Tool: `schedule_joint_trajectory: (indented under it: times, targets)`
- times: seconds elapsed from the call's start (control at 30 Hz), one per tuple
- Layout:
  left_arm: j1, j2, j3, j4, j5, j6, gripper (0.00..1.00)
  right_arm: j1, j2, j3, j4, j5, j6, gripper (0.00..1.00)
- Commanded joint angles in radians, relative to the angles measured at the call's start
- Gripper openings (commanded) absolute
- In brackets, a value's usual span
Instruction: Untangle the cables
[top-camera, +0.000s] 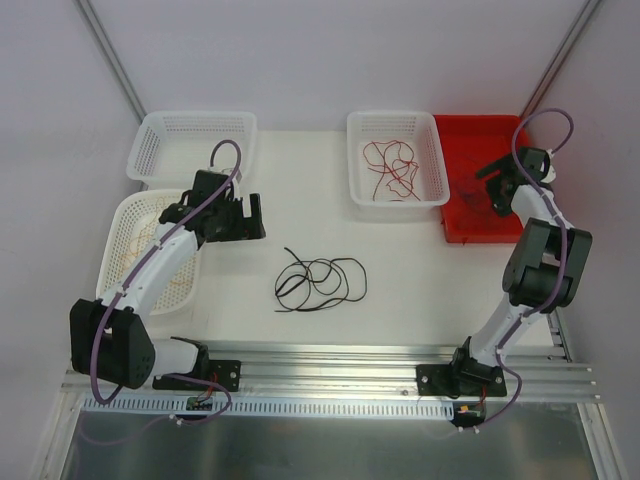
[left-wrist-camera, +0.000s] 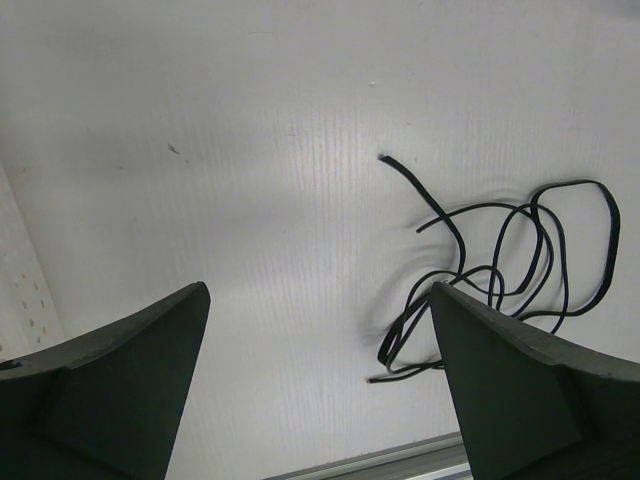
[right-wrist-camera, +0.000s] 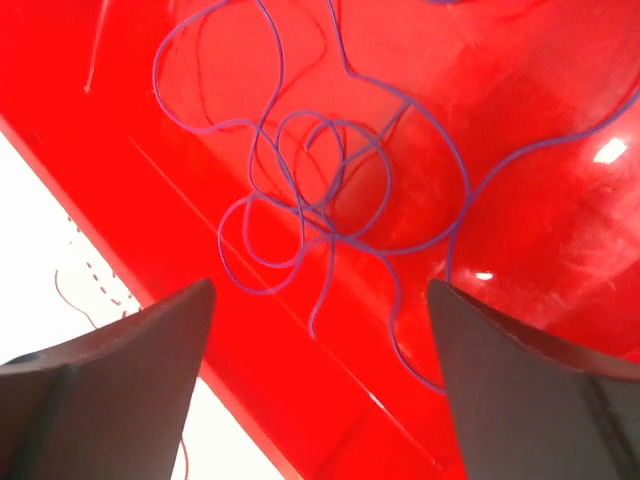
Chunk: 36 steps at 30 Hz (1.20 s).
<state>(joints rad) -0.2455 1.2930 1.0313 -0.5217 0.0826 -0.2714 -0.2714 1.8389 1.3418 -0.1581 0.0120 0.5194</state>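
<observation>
L gripper (left-wrist-camera: 318, 295): is hanging over the white table (top-camera: 300, 180) beside the L baskets, jaws standing wide apart. Both dark fingers (left-wrist-camera: 130, 390) are showing at the bottom of the wrist view.
Black cables (left-wrist-camera: 463, 255): are lying loose on the table, roughly midway betw. the two arms, in several overlapping loops. How many strands, can't tell. In the L wrist view they're sitting ahead of the R-hand finger.
R gripper (right-wrist-camera: 320, 288): is hovering over the red bin (right-wrist-camera: 540, 200) at the far R of the table, jaws spread wide.
Purple cable (right-wrist-camera: 335, 228): is lying curled on the bin floor, loops crossing each other, showing in the gap betw. the R gripper's fingers.
Red cables (top-camera: 392, 165): are sitting tangled in the white basket (top-camera: 395, 117) just L of the red bin.
Yellow-orange cables (top-camera: 130, 250): are lying in the near-L basket (top-camera: 115, 215), partly under the L arm.
Far-L basket (top-camera: 190, 120): is sitting just behind the near-L one.
</observation>
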Motion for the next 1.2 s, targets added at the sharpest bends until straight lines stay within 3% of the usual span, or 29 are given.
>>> schedule_joint_trajectory:
  times: [0.0, 0.37, 0.67, 0.9, 1.17]
  targets:
    - [0.012, -0.004, -0.002, 0.006, 0.034, 0.015, 0.93, -0.002, -0.079, 0.025, -0.043, -0.038, -0.058, 0.94]
    - [0.012, 0.003, 0.003, 0.006, 0.163, 0.008, 0.94, 0.067, -0.394, -0.065, -0.19, -0.092, -0.211, 0.97]
    - [-0.041, 0.009, -0.028, 0.008, 0.29, -0.048, 0.91, 0.381, -0.559, -0.185, -0.304, -0.24, -0.357, 0.97]
    - [-0.211, 0.063, -0.062, 0.015, 0.217, -0.023, 0.83, 0.616, -0.576, -0.369, -0.275, -0.323, -0.375, 0.96]
    - [-0.285, 0.195, -0.008, 0.015, 0.102, 0.052, 0.71, 0.796, -0.566, -0.553, -0.164, -0.296, -0.322, 0.96]
